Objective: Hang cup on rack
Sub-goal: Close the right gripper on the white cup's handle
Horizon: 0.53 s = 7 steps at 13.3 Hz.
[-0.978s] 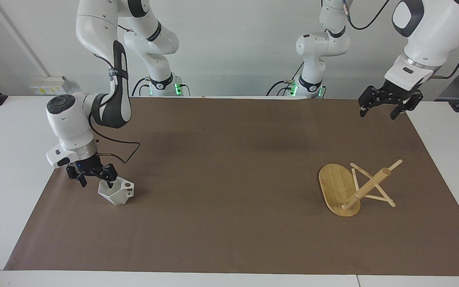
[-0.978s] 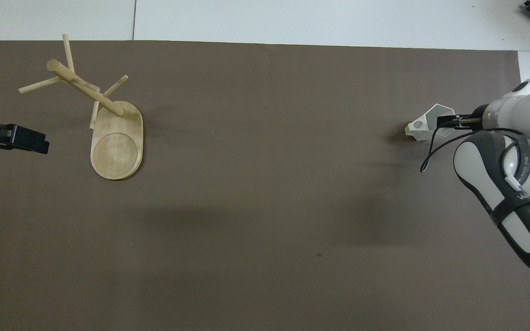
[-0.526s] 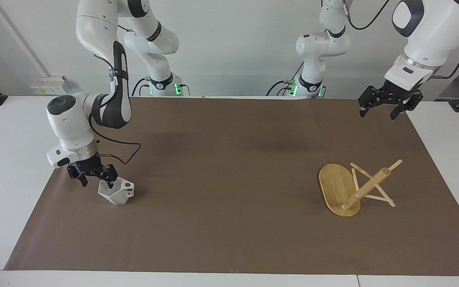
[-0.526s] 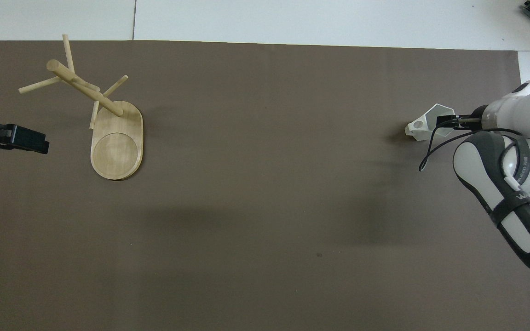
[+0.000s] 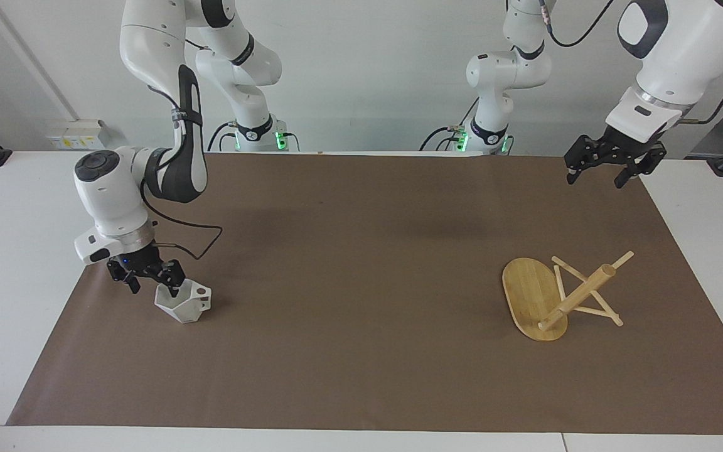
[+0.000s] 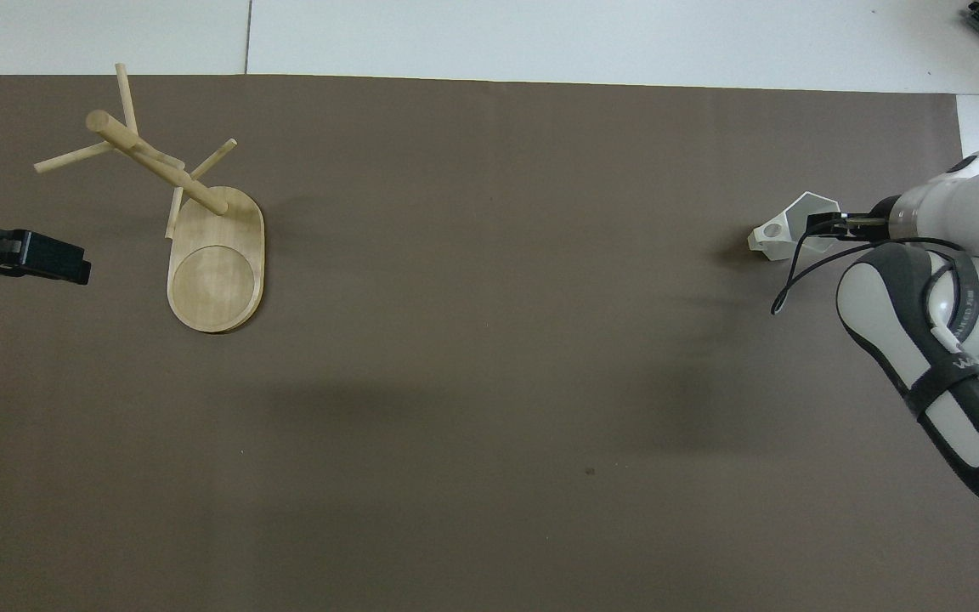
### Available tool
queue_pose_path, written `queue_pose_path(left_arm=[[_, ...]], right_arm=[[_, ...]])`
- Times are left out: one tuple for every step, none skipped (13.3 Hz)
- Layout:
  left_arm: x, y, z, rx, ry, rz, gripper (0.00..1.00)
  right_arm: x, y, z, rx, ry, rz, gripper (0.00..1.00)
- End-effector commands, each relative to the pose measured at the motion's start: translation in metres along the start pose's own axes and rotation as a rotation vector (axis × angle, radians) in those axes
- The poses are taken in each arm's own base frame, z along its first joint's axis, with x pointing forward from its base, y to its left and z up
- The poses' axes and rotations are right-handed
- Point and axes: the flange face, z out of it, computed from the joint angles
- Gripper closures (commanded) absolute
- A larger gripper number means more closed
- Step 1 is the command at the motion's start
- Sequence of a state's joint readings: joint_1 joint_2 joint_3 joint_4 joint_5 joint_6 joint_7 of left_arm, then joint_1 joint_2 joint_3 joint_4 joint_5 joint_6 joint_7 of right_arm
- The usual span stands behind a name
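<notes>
Cup (image 5: 183, 304) sits upright on the desk (image 5: 361, 351) at the right arm's end. R claw (image 5: 153, 290) is low at the cup's rim on the side away from the handle. One finger looks to dip inside the mouth and the other hangs outside, so the claw is spread astride the wall, not yet pinching as far as I can tell. The handle points toward desk centre, away from the claw.

Key relation: the cup is directly under the R claw, and the rack (image 5: 530, 294) is well apart at the left arm's end. So it's a long carry across the desk, or a handover.

The rack is upright. It's standing, base flat on the desk w/ its flat face showing and pegs up in the air. The post stands straight up, so pegs are presented for hanging; no righting needed.

L claw (image 5: 594, 182) waits up in the air, spread and empty, over the desk corner at its own end. It's the claw closer to the rack.
</notes>
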<state>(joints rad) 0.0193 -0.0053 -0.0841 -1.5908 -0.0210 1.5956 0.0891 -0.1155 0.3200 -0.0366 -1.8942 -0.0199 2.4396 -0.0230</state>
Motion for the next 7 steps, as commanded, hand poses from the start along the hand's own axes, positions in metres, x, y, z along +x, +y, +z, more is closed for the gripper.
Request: queue_pose_path(left_arm=[[-0.0066, -0.0020, -0.0012, 0.020, -0.009, -0.008, 0.00], [-0.0065, -0.0012, -0.0011, 0.020, -0.009, -0.006, 0.00], [-0.0065, -0.0012, -0.0011, 0.020, -0.009, -0.006, 0.00], [-0.0066, -0.0020, -0.0012, 0.020, -0.009, -0.008, 0.00], [-0.0065, -0.0012, -0.0011, 0.020, -0.009, -0.006, 0.00], [-0.0066, -0.0020, -0.0012, 0.020, -0.009, -0.008, 0.00], [-0.0065, -0.0012, -0.0011, 0.020, -0.009, -0.006, 0.00]], right_arm=[[-0.0020, 0.0020, -0.0010, 0.002, -0.011, 0.032, 0.17], [-0.0020, 0.0020, -0.0010, 0.002, -0.011, 0.031, 0.23], [-0.0020, 0.0020, -0.0010, 0.002, -0.011, 0.031, 0.29], [-0.0021, 0.0020, -0.0008, 0.002, -0.012, 0.031, 0.35], [-0.0025, 0.0020, -0.0006, 0.002, -0.015, 0.031, 0.40], [-0.0028, 0.0020, -0.0003, 0.002, -0.018, 0.031, 0.45], [-0.0028, 0.0020, -0.0003, 0.002, -0.018, 0.029, 0.48]])
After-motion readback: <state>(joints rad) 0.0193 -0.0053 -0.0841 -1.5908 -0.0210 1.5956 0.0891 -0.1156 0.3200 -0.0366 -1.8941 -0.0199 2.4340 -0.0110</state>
